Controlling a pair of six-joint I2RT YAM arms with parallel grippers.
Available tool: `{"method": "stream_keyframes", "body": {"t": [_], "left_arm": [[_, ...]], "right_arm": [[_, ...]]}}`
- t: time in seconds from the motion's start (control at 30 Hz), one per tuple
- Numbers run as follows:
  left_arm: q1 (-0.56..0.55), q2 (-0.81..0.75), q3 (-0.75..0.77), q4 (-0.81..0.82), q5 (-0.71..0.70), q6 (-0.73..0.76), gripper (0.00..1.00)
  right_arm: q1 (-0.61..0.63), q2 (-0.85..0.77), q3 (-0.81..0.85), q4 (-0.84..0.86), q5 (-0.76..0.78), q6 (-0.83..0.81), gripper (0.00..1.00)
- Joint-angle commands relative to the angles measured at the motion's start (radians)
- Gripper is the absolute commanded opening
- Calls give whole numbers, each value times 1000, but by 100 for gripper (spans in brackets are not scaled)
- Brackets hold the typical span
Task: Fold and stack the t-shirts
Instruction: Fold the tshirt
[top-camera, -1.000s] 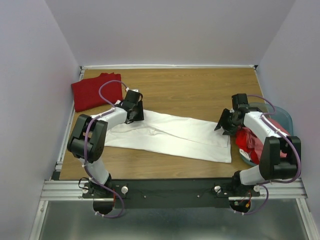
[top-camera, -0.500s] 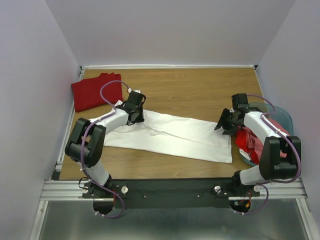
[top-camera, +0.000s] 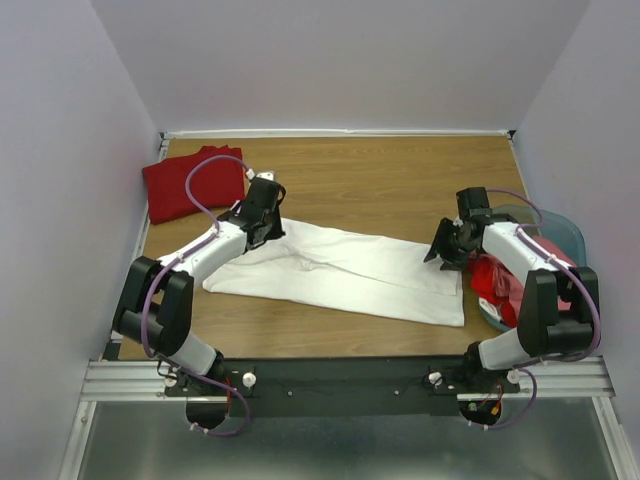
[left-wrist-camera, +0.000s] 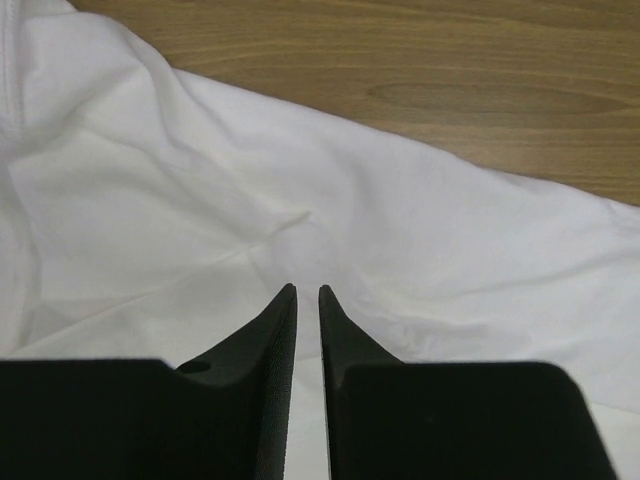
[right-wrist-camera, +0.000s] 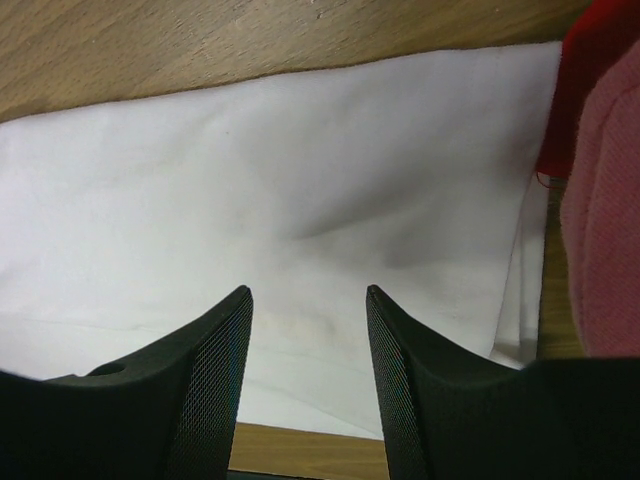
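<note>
left arm is reaching out flatter, left gripper nearly closed and empty, right gripper half open, both over the half-folded white t-shirt on the bench; dark red t-shirt is lying folded, other t-shirts waiting.

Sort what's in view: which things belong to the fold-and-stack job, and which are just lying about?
Job:
white t-shirt, spread mid-table
dark red t-shirt, far left corner
red and pink shirts, in the bin

Just there:
teal bin
table
</note>
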Motion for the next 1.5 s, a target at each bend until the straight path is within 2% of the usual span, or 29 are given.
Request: {"method": "stream_keyframes", "body": {"t": [0.0,0.13,0.33,0.7,0.73,0.8,0.87,0.97,1.13,1.47], "left_arm": [[-10,-9,-30,12,-1,-4,23],[-9,25,-13,28,-10,10,36],[-10,142,62,32,-25,28,41],[-10,209,67,43,-59,24,41],[-10,214,71,42,-61,25,40],[-10,225,76,43,-59,31,31],[-10,222,77,43,-62,31,16],[-10,206,68,43,-70,31,2],[-15,142,39,32,-68,18,0],[-74,-45,-113,23,-82,-91,0]], "right_arm": [[12,12,9,13,-15,10,56],[14,17,9,13,-17,10,56],[18,18,9,16,-22,11,56],[21,20,8,16,-18,13,56],[21,24,9,16,-18,13,56],[21,24,9,16,-20,11,56],[23,28,14,16,-18,13,56],[21,34,18,16,-20,11,56],[24,40,20,16,-23,5,56],[60,66,31,16,-28,-3,56]]}}
